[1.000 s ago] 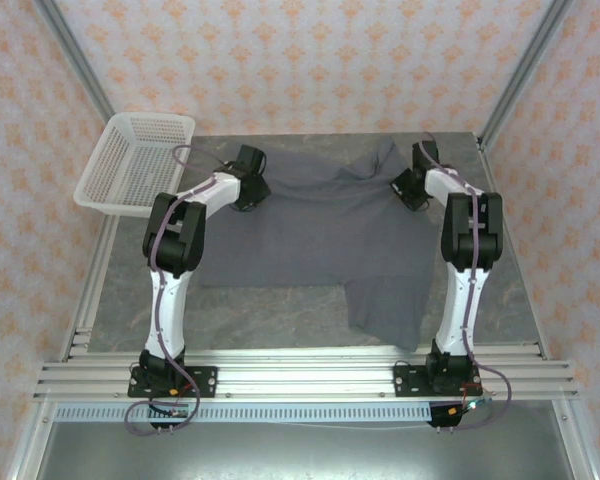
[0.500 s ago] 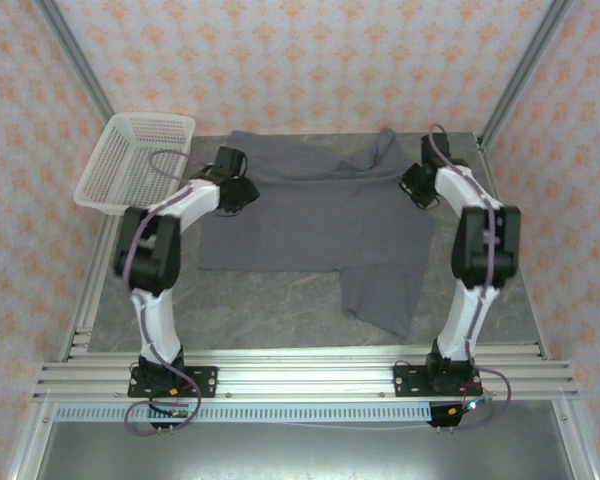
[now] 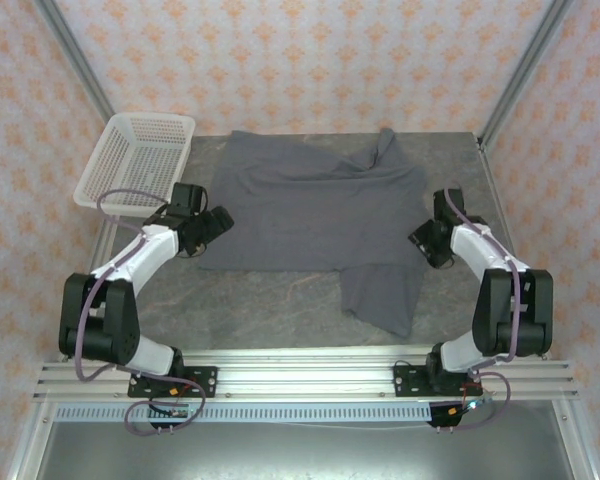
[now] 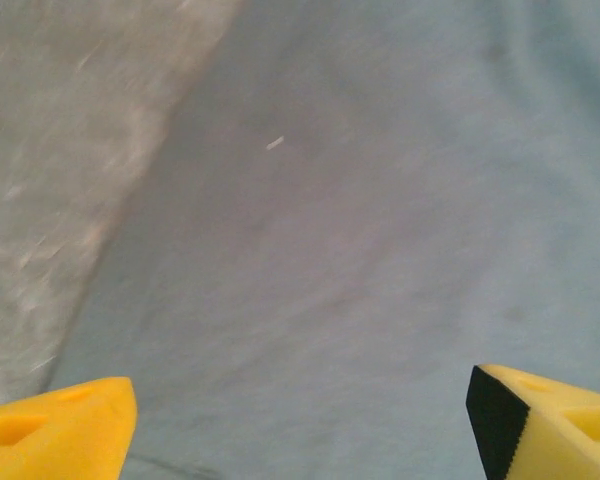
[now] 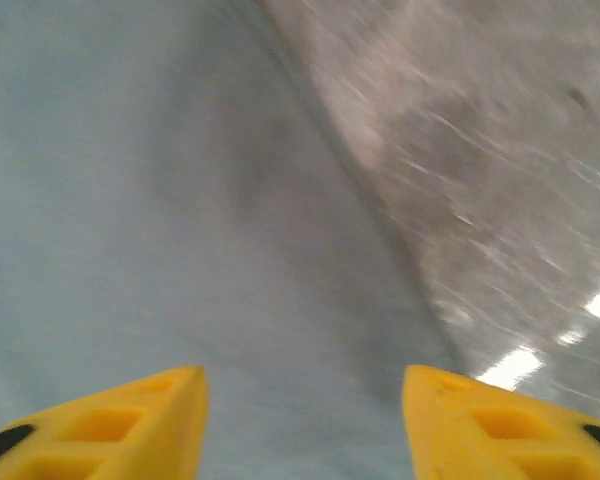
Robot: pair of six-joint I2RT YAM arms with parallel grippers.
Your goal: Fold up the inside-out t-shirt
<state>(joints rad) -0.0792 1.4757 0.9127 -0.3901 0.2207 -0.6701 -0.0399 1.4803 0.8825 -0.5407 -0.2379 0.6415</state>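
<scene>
The inside-out t-shirt (image 3: 315,205) lies spread on the grey table, dark slate-grey, with one flap reaching toward the near edge (image 3: 385,295) and a bunched ridge at the far right. My left gripper (image 3: 218,222) is at the shirt's left edge, open, nothing between its yellow fingers (image 4: 55,435); grey cloth (image 4: 360,250) lies below them. My right gripper (image 3: 423,240) is at the shirt's right edge, open too, its yellow fingers (image 5: 130,425) apart over the cloth (image 5: 150,220) and the bare table (image 5: 480,150).
A white mesh basket (image 3: 137,162) sits at the table's far left corner. Metal frame posts rise at the far corners. The aluminium rail (image 3: 300,372) with both arm bases runs along the near edge.
Both grippers let go of the shirt's left and right sides and opened. Both arms pulled back toward the near side, along the shirt's left and right edges. The shirt now lies flatter, its far edge spread out.
</scene>
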